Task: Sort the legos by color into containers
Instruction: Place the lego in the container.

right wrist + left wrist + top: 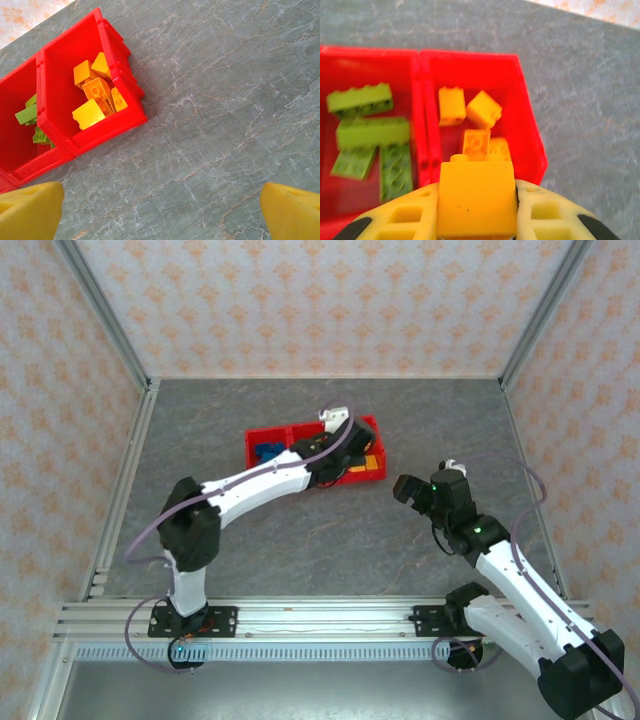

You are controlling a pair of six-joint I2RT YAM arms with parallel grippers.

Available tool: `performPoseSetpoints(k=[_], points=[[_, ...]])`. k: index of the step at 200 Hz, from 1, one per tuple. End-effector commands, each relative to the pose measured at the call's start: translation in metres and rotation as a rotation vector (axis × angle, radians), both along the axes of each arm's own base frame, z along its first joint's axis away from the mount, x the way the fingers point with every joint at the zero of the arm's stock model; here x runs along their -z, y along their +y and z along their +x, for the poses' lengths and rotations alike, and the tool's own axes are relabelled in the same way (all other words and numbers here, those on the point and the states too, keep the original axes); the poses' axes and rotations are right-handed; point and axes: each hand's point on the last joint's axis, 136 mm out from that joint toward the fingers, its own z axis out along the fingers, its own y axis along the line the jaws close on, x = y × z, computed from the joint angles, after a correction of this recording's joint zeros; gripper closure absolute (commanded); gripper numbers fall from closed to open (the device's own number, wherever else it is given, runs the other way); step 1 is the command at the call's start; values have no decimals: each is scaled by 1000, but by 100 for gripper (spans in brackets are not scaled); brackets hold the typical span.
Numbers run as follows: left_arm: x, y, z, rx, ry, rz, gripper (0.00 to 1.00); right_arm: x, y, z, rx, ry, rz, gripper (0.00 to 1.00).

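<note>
Orange-yellow lego (476, 200) sits clamped between the left fingers (545, 215) over the red tray's end compartment (520, 85); right fingers (30, 210) gape empty.

Directly below my right pincer (160, 210) lies a flat grey tabletop with pale marble-like veining (215, 100). Ahead of the pincer and to either side stand cream wall panels printed with orange floral motifs (320, 300), joined by silver aluminium corner posts (106, 310). Illumination is even.

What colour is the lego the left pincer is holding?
Orange-yellow. The lego in the left pincer shows best in the left wrist view.
</note>
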Motion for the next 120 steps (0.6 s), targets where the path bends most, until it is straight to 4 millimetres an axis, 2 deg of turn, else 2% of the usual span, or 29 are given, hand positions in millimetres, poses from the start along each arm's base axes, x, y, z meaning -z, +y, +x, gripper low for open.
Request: performPoseSetpoints(k=[1, 30, 80, 101, 120], points=[[17, -13, 28, 58, 3, 40, 70, -2, -8, -1, 25, -22, -26, 0], [32, -26, 52, 72, 17, 35, 68, -3, -9, -1, 26, -23, -30, 0], [40, -20, 79, 14, 21, 121, 66, -4, -10, -2, 28, -24, -33, 0], [44, -15, 84, -17, 45, 158, 59, -2, -9, -1, 25, -21, -35, 0], [47, -13, 85, -22, 51, 158, 42, 0, -9, -1, 22, -14, -37, 0]])
